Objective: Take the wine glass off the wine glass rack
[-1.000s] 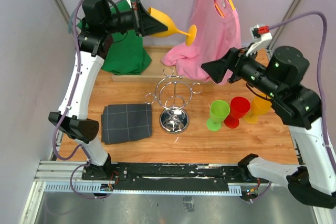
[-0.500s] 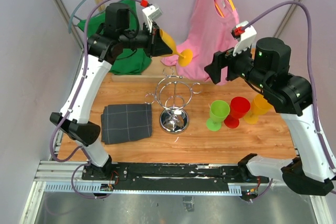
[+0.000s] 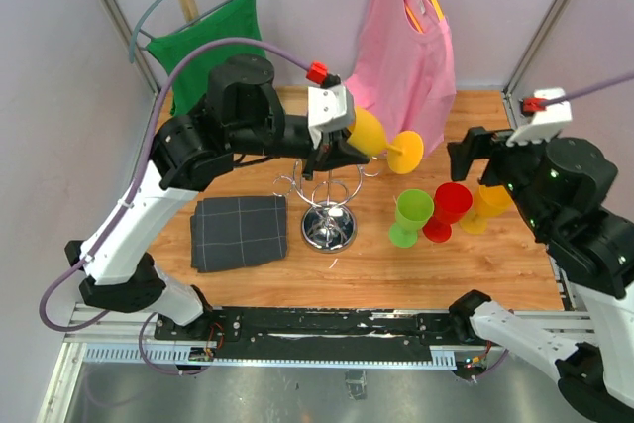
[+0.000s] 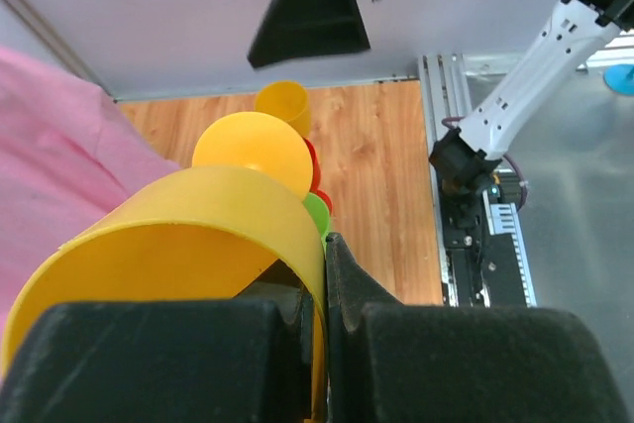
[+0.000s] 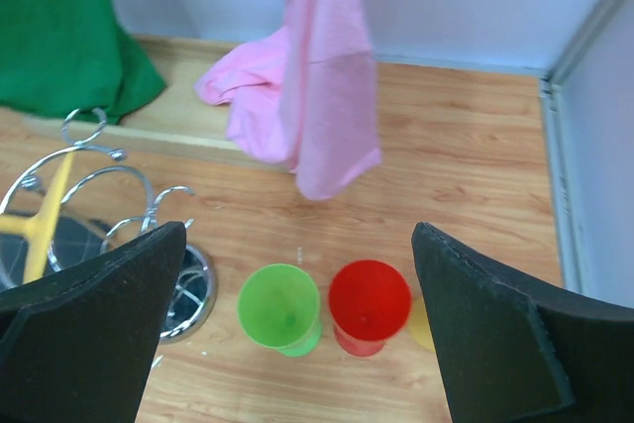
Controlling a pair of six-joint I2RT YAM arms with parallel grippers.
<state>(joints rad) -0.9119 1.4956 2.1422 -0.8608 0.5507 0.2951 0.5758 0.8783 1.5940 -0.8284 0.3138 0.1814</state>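
Above the shiny chrome wire rack (image 3: pixel 328 225), my left jaws are pinching the smooth yellow wine glass (image 3: pixel 371 136) by its rim; my right jaws are gaping wide.

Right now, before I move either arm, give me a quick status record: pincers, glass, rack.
left pincer: shut on the rim of the yellow wine glass
glass: held sideways in the air above the rack, foot pointing right
rack: upright on the table, below the glass
right pincer: open, empty, over the green cup and red cup
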